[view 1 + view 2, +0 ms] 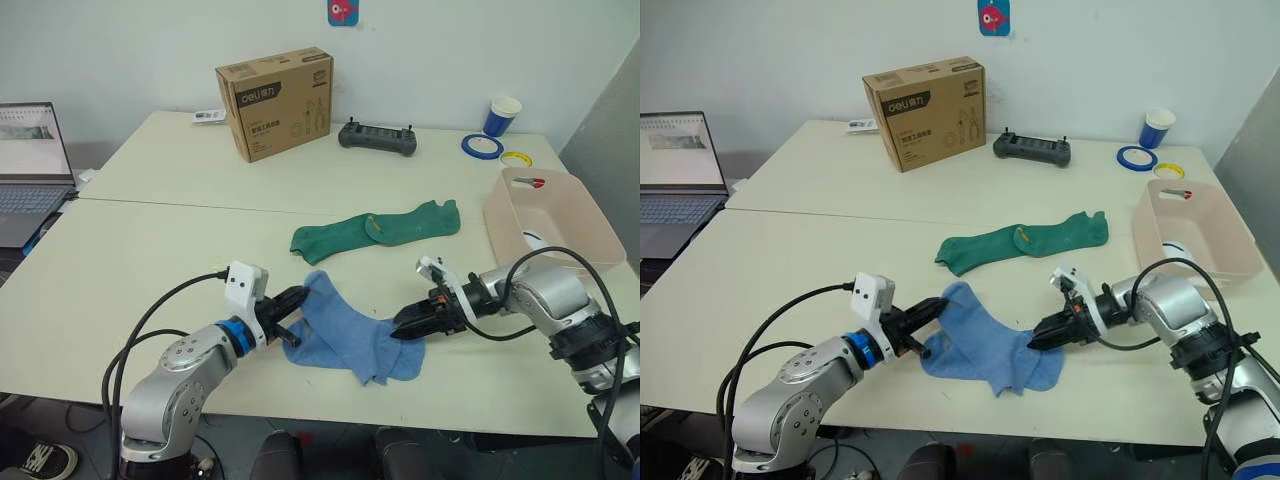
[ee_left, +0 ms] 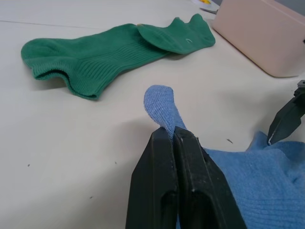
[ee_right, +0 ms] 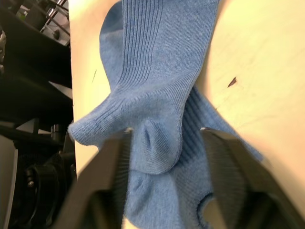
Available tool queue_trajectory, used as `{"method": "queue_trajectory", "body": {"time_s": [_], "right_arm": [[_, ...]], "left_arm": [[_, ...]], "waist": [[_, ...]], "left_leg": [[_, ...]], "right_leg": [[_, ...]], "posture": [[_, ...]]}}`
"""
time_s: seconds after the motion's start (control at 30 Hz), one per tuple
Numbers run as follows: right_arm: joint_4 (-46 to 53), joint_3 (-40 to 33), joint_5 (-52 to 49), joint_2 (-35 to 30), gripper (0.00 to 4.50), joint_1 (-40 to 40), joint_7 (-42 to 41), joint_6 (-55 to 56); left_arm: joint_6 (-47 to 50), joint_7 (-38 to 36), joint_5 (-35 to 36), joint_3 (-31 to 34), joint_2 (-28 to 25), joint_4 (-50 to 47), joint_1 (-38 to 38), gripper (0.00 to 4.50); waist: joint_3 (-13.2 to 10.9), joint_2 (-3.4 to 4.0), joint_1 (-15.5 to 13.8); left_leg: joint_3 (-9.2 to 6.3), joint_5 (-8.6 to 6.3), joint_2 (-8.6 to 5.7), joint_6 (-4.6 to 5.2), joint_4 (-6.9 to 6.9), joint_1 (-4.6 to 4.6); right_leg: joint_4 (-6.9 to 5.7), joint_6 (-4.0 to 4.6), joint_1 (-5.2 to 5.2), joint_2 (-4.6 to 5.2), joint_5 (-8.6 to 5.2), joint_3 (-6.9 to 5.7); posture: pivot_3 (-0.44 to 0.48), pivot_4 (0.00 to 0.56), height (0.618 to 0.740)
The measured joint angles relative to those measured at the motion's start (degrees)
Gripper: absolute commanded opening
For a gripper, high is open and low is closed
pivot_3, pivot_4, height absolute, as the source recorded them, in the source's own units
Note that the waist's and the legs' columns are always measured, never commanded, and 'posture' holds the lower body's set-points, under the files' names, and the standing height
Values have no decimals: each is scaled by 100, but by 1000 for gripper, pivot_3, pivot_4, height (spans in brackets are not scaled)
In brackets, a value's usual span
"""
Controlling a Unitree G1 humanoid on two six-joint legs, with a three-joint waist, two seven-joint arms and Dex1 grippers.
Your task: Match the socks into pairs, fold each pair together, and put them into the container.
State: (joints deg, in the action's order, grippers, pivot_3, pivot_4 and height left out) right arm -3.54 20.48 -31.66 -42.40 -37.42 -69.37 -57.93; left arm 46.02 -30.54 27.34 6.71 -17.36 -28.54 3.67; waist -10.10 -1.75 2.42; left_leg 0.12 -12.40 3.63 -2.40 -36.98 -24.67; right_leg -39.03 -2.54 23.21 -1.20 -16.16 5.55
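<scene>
Two light blue socks (image 1: 355,340) lie overlapping near the table's front edge. My left gripper (image 1: 300,303) is shut on their left tip, and the left wrist view shows blue fabric (image 2: 162,102) pinched between the black fingers. At the socks' right end, my right gripper (image 1: 397,330) is open, its fingers standing on either side of the blue fabric (image 3: 157,95) in the right wrist view. Two dark green socks (image 1: 375,230) lie overlapped behind them at mid-table. The pale pink container (image 1: 497,220) stands at the right with something white (image 1: 535,240) inside.
A brown cardboard box (image 1: 275,100) and a black controller (image 1: 377,137) sit at the back. A blue cup (image 1: 503,114) and two tape rolls (image 1: 482,146) lie at the back right. A laptop (image 1: 30,165) is at the far left. The blue socks reach close to the table's front edge.
</scene>
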Motion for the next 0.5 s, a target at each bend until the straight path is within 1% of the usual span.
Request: {"method": "queue_trajectory", "body": {"time_s": [0.13, 0.2, 0.27, 0.33, 0.4, 0.5], "right_arm": [[649, -1001, -419, -41, 3220, 576, 485, -425], [1059, -1390, -559, -57, 3220, 924, 760, -540], [1681, -1803, -674, -51, 3220, 1554, 1136, -662], [2038, -1950, -788, 22, 3220, 1930, 1441, -798], [2402, -1992, -815, 180, 3220, 2138, 1753, -887], [2729, -1946, -837, 307, 3220, 2381, 2062, -896]], "left_arm": [[161, -172, 210, 225, -594, 73, -68, 1910], [234, -349, 344, 309, -876, 213, -50, 1910], [225, -687, 451, 421, -1336, 478, 34, 1910], [144, -923, 447, 512, -1608, 763, 223, 1910], [-104, -1215, 381, 355, -1768, 1046, 522, 1910], [-501, -1601, 161, -172, -1825, 1547, 976, 1910]], "waist": [[0, 0, -37], [0, 0, -43], [0, 0, -53], [0, 1, -56], [0, 0, -54], [0, 1, -55]], "left_leg": [[-3, 0, 3, 0, 4, 0], [-2, 0, 4, 0, 3, 0], [-5, 0, 4, 0, 4, 0], [-1, 0, 3, 0, 3, 0], [3, 0, 2, -1, -1, 0], [9, 0, -3, -1, 0, 0]], "right_leg": [[-1, 4, 3, -3, -2, -3], [0, 1, 3, -4, -5, -2], [-1, 3, 3, -4, -7, -7], [-1, 3, 4, -3, -7, -3], [0, 1, 3, -2, -5, 1], [4, 0, 1, 4, -5, 3]], "posture": [[0, 150, 740], [0, 150, 740], [0, 150, 740], [0, 150, 740], [0, 150, 740], [0, 150, 740]]}}
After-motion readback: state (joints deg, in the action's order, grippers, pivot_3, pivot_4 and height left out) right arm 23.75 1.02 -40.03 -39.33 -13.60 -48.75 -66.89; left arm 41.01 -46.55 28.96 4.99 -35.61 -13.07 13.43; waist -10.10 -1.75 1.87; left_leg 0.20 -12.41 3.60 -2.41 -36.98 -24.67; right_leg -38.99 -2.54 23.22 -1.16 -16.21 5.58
